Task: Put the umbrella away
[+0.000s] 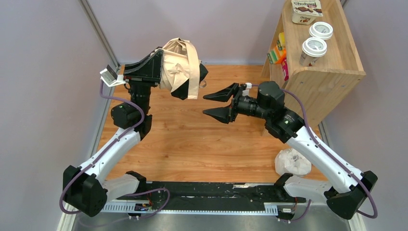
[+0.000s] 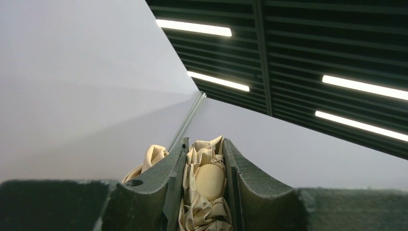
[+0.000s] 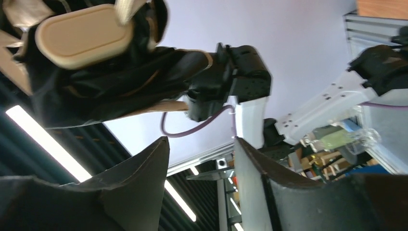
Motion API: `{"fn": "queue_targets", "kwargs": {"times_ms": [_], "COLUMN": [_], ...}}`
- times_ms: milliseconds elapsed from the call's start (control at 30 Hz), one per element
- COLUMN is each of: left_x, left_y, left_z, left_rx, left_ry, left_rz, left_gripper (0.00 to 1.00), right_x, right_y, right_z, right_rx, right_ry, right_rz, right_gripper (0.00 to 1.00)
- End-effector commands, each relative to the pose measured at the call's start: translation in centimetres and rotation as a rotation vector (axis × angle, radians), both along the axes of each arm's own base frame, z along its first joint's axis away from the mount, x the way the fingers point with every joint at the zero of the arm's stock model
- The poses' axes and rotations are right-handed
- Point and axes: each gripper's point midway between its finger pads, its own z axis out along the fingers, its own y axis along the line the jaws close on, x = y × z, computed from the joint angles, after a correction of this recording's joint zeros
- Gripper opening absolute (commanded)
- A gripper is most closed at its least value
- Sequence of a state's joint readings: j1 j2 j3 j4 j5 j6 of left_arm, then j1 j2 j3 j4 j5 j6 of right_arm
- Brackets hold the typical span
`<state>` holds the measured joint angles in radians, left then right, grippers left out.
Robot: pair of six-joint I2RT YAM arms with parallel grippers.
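The umbrella (image 1: pixel 182 57) is a bundled cream canopy with a strap, held up above the back left of the table. My left gripper (image 1: pixel 168 73) points upward and is shut on it. In the left wrist view, crumpled cream fabric and a pale rounded knob (image 2: pixel 210 180) fill the gap between the left gripper (image 2: pixel 204 144) jaws. My right gripper (image 1: pixel 208 104) stands open just right of the bundle, apart from it. The right wrist view shows the umbrella (image 3: pixel 96 82), its dark underside and a beige handle end (image 3: pixel 84 36), above and left of the empty right gripper (image 3: pixel 199 142).
A wooden shelf unit (image 1: pixel 332 65) stands at the back right, with two lidded cups (image 1: pixel 314 48) and a Chobani carton (image 1: pixel 306 9) on top. A white lumpy plastic bag (image 1: pixel 292 162) lies beside the right arm's base. Grey walls close in the back and sides.
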<state>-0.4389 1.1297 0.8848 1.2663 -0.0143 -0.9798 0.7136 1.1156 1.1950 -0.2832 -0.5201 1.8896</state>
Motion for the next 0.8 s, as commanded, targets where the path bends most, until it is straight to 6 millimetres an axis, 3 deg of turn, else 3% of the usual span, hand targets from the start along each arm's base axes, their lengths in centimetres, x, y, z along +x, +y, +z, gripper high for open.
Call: {"fn": "queue_targets", "kwargs": {"times_ms": [0, 367, 633, 733, 767], "left_x": [-7.1, -7.5, -8.0, -8.0, -7.9], "left_y": [2.6, 1.9, 1.7, 1.7, 1.7], "left_z": [5.5, 5.4, 5.8, 5.7, 5.7], "left_rx": [-0.086, -0.046, -0.034, -0.038, -0.036], "left_ry": [-0.282, -0.308, -0.331, -0.328, -0.325], "left_rz": [0.002, -0.006, -0.021, -0.02, -0.018], "left_gripper": [0.0, 0.0, 0.0, 0.0, 0.0], "right_x": [0.9, 2.4, 3.5, 3.0, 2.9], "right_y": [-1.1, -0.3, 0.5, 1.0, 1.1], "right_z": [6.1, 5.3, 5.2, 4.0, 2.8], "right_rx": [0.26, 0.302, 0.319, 0.273, 0.256], "right_ry": [0.191, 0.351, 0.325, 0.277, 0.293], "right_rz": [-0.066, -0.082, -0.089, -0.059, -0.064], "right_gripper": [0.54, 0.51, 0.51, 0.53, 0.52]}}
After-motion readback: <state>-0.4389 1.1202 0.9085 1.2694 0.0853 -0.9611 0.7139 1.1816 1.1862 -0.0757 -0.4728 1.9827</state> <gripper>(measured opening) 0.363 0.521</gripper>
